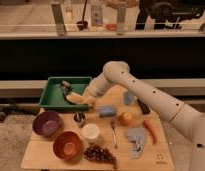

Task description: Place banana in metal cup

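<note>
Pincer [89,98] grips banana [76,98] over green tray [53,96], near metal cup [79,118].

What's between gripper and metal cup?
Camera view: just the green tray's rim and bare tabletop before the metal cup. Gripper holds banana at tray's front corner.

On the table [41,157] we see a green tray [52,96], a purple bowl [46,123], an orange bowl [68,145], a white cup [90,132], grapes [100,154] (at the front edge), a fork [114,133], an orange [126,118], a carrot [150,129] and a blue-grey cloth [136,139]
</note>
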